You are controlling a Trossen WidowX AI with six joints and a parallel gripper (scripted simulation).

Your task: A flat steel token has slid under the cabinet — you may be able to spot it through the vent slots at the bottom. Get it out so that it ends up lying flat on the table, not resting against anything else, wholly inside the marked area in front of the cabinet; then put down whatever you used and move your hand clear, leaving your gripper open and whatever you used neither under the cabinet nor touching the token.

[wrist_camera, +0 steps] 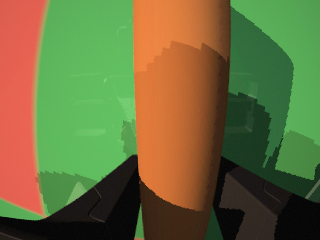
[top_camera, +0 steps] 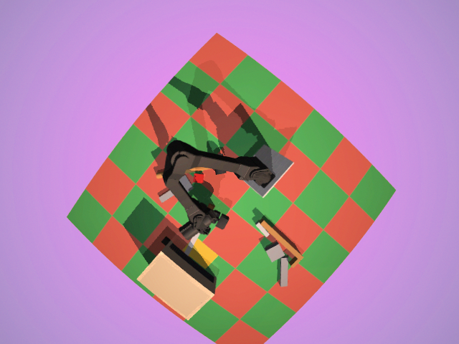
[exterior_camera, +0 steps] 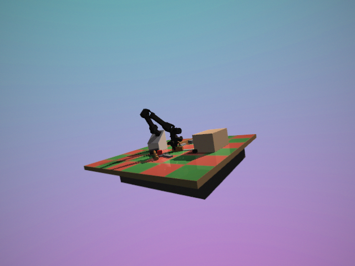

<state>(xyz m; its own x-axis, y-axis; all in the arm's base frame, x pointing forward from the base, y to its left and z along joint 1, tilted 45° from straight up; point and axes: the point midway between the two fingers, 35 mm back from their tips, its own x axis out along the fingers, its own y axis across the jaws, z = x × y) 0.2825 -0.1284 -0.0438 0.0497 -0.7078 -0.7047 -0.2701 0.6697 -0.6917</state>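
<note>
My gripper (exterior_camera: 173,147) (wrist_camera: 174,163) is shut on the orange handle (wrist_camera: 182,115) (exterior_camera: 179,148) (top_camera: 211,206) of a tool, low over the table in front of the cabinet. The tool's thin pale shaft (top_camera: 193,239) (exterior_camera: 187,149) points towards the cabinet. The cabinet (top_camera: 176,284) (exterior_camera: 203,143) is a beige box with a dark front and a black slot along its bottom. The yellow marked area (top_camera: 204,252) lies before it, partly under the shaft. The tool's far end cannot be made out. I cannot see the token in any view.
A small black part of the cabinet shows at its corner. A red block (top_camera: 199,178) (exterior_camera: 159,152), a grey block (top_camera: 185,183) and a pale block (top_camera: 166,195) lie behind my gripper. An orange bar (top_camera: 282,243) with several pale blocks lies to the right in the top view.
</note>
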